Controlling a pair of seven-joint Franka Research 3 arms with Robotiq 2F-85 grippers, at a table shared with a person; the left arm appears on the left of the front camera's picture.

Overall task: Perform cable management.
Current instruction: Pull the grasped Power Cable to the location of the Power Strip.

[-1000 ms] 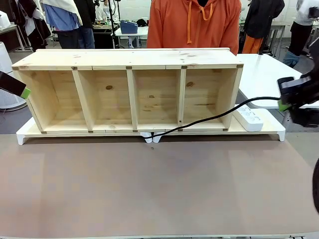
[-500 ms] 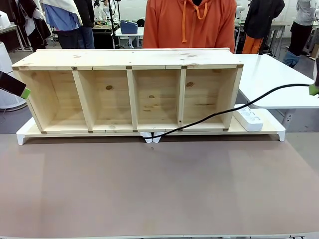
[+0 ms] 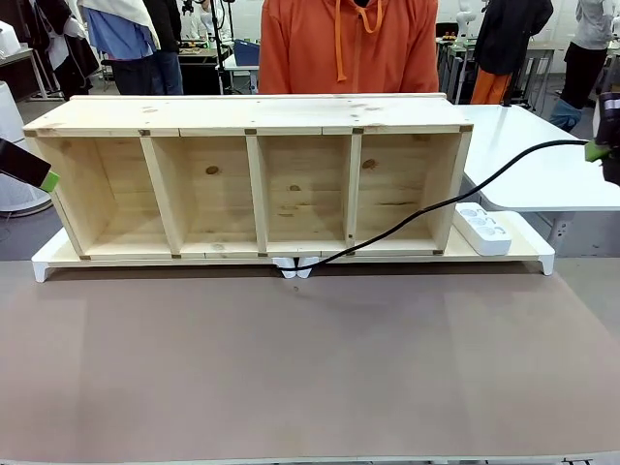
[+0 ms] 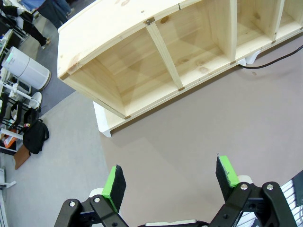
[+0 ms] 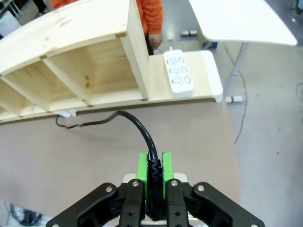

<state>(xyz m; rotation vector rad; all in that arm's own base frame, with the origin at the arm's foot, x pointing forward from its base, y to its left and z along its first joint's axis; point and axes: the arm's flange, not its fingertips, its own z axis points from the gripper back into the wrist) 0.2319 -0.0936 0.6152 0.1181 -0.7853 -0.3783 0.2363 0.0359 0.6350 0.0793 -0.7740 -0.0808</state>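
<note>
The cable (image 3: 455, 201) is a glossy black cord. It runs from a white clip (image 3: 294, 266) at the shelf's front edge, up past the open right compartment, to my right gripper (image 3: 601, 148) at the picture's right edge. In the right wrist view my right gripper (image 5: 154, 171) is shut on the cable's thick black end (image 5: 153, 165), and the cord (image 5: 134, 120) loops down to the mat. My left gripper (image 4: 170, 178) hangs open over the brown mat, holding nothing. It is in front of the shelf's left end, and its green tip (image 3: 47, 181) shows at the far left.
A long wooden shelf (image 3: 254, 114) with several open compartments lies on a white base (image 3: 528, 254). A white power strip (image 3: 482, 229) sits on that base at the right end. A person in an orange hoodie (image 3: 349, 48) stands behind the shelf. A white table (image 3: 528, 155) stands at the right.
My right gripper has risen and moved right with the cable end, lifting the cord higher off the base. The person has shifted left. The left arm has not moved.
</note>
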